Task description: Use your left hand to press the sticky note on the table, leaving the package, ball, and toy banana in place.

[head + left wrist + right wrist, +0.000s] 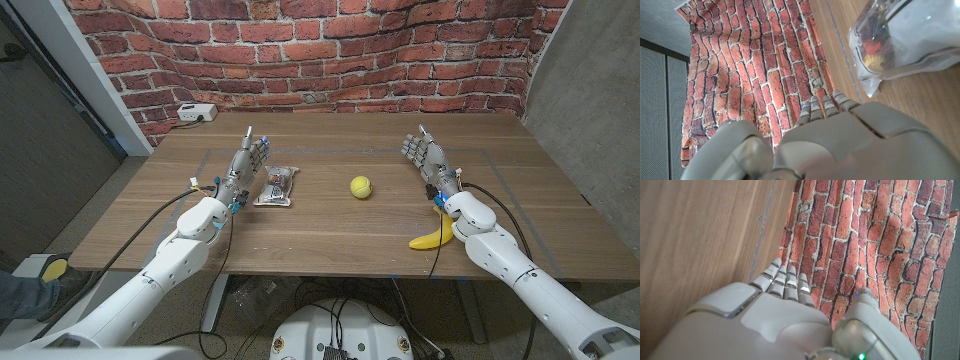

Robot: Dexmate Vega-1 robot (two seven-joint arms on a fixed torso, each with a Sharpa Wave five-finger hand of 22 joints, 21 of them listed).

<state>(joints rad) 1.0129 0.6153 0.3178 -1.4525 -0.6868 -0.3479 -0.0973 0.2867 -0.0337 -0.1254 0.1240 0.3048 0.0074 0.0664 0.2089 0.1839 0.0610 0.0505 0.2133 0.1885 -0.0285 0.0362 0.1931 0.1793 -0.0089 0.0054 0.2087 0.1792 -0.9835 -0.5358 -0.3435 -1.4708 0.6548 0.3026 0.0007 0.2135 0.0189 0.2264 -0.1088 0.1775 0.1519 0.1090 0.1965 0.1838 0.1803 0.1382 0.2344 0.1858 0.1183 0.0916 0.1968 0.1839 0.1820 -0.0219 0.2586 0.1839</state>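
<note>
On the wooden table (330,225) I have both arms reaching forward. Starting at the left, my left hand (247,160) stands with its fingers stretched out toward the brick wall (330,50), spread a little and holding nothing. Just beside it, on its inner side, lies the package (277,186), a clear bag with dark and orange contents; from the left wrist view the package (905,37) sits close to the hand but I can't tell whether they touch. Further along, near the middle of the table, the yellow ball (361,187) rests alone, well apart from the package. To the right, my right hand (424,155) also has its fingers extended and apart, with nothing in its hold. The toy banana (434,238) lies nearer the front edge, below the raised right forearm. I cannot make out a sticky note anywhere on the table. A white box (196,113) sits at the far left corner by the wall.
</note>
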